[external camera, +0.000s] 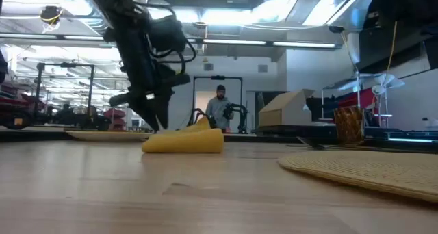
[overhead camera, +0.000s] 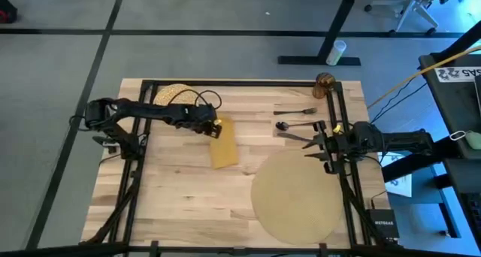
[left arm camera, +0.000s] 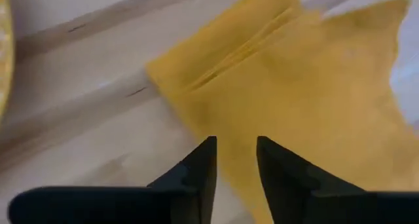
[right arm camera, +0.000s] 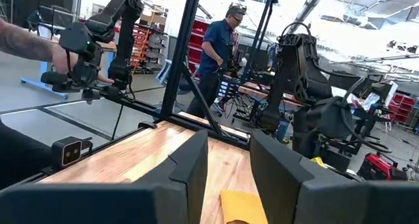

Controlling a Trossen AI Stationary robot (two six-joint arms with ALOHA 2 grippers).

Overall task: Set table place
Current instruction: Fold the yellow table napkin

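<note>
Going L to R on your table (overhead camera: 180, 204): far-left corner has the yellow-speckled plate (overhead camera: 174, 92), lying flat w/ nothing visible on it, partly hidden under your left arm. Just right of it, your left gripper (overhead camera: 218, 127) sits low at the near-top edge of the mustard napkin (overhead camera: 224, 149); in the wrist view the fingers (left arm camera: 196, 175) are parted w/ a narrow gap, tips right at the napkin's edge, and the cloth shows in the gap. Can't tell whether they're pinching any fabric, so treat the claw as released, not clenched. Napkin lies on bare wood, folded, w/ one end humped up off the surface in the low view; it's apart from the placemat (overhead camera: 297, 195). That mat is the big tan round at the near-right w/ nothing on it, its right edge reaching the black rail (overhead camera: 344, 174). Beyond it, far-right: fork (overhead camera: 296, 111), then spoon (overhead camera: 293, 125), then knife (overhead camera: 294, 137), lying roughly parallel on the wood, fork handle pointing left, spoon handle right. Amber glass (overhead camera: 325, 83) stands upright at the far-right corner beside the rail; contents can't be made out. Your right gripper (overhead camera: 311, 143) waits by the right rail, near the knife, fingers (right arm camera: 190, 168) apart, holding nothing. Person stands in the room behind.
</note>
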